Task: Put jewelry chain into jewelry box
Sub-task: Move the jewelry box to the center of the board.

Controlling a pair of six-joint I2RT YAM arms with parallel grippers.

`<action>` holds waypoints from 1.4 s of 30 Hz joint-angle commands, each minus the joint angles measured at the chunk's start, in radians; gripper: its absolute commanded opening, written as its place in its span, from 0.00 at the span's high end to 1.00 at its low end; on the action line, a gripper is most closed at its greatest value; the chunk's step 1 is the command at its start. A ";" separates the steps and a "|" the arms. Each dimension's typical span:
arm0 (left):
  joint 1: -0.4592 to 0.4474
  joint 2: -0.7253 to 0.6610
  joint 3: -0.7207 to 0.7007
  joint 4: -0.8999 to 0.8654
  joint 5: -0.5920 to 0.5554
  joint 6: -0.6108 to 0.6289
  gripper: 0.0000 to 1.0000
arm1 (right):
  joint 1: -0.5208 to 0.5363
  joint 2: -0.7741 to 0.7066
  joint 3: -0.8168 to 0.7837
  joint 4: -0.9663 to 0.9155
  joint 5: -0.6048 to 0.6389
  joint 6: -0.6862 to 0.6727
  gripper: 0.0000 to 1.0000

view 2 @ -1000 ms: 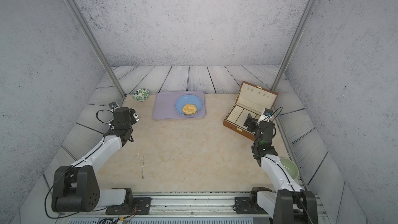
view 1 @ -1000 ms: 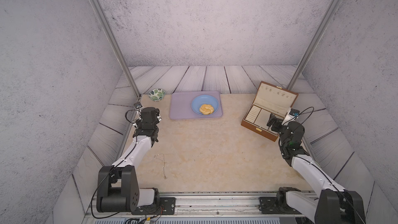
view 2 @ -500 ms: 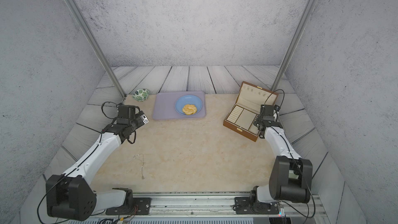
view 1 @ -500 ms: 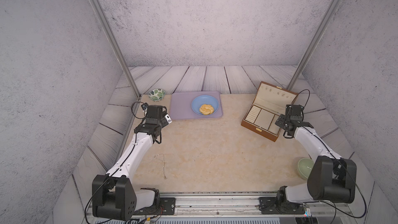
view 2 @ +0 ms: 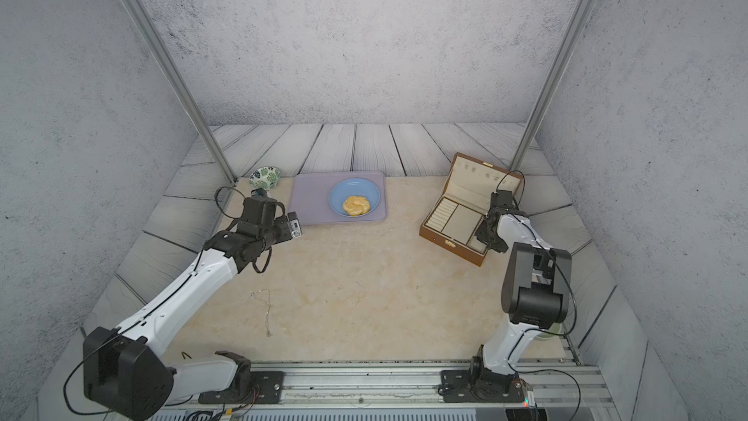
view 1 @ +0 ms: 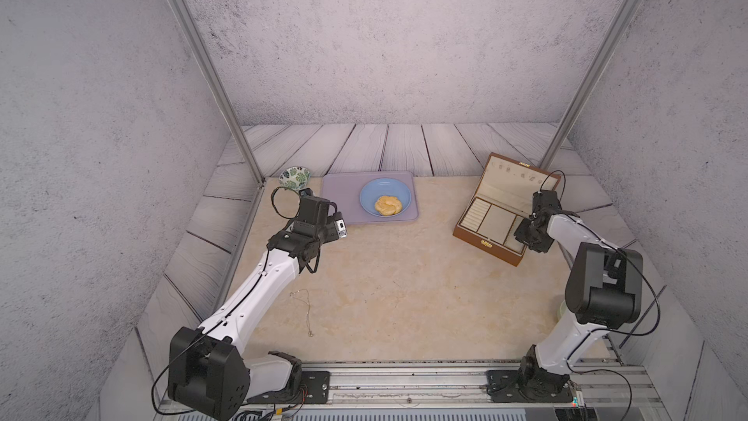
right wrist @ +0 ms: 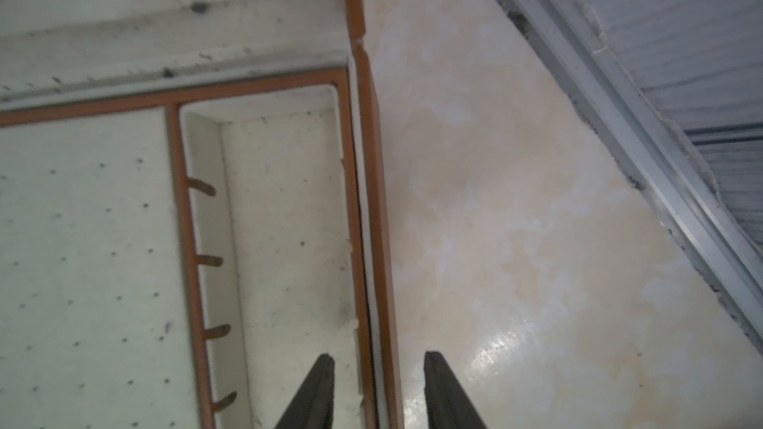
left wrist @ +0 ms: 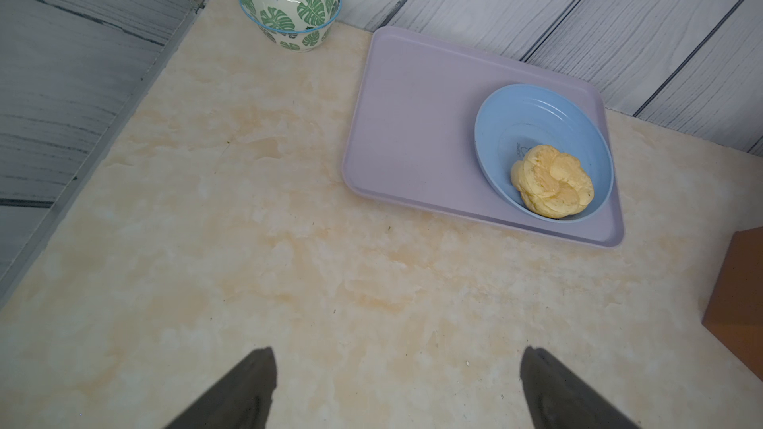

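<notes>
The marbled tabletop [view 1: 404, 289] carries everything. The left arm [view 1: 259, 289] stretches out well apart from the jewelry box [view 1: 485, 243], on its ring-roll side. The right arm [view 1: 574, 232] bends down right at the box's opposite end wall, to take hold of it. A lilac tray [view 1: 344, 192] also lies well apart from the box on the ring-roll side. It bears a blue plate [view 1: 380, 192] with a pastry [view 1: 388, 205], and a leaf-print bowl [view 1: 294, 177] stands farther from the box again; none of these belongs to the job. The box stands open with its lid leaning back, so its cream compartments face up, ready to receive. The jewelry chain [view 1: 308, 309] lies loose on the tabletop, well apart from the box's clasp front and out toward the left arm's base, not yet picked up. Only the top views show the chain; neither wrist camera catches it. The right wrist view alone shows the right gripper [right wrist: 377, 356] astride the box's end wall. One finger is over the narrow hooked compartment and the other outside, the jaws part-way apart with a sliver of gap on each side, so not visibly clamped. The left wrist view alone shows the left gripper [left wrist: 396, 352] spread wide and empty, with a corner of the box at the frame's edge.
</notes>
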 commanded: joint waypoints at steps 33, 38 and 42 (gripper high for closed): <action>-0.045 -0.012 0.009 -0.088 -0.008 -0.011 0.01 | 0.366 -0.296 -0.285 0.034 -0.134 -0.096 1.00; -0.050 -0.072 -0.033 -0.103 -0.015 -0.025 0.00 | 0.478 -0.302 -0.305 0.070 -0.138 -0.077 1.00; -0.052 -0.104 -0.058 -0.116 -0.025 -0.038 0.01 | 0.556 -0.254 -0.255 0.077 -0.132 -0.068 1.00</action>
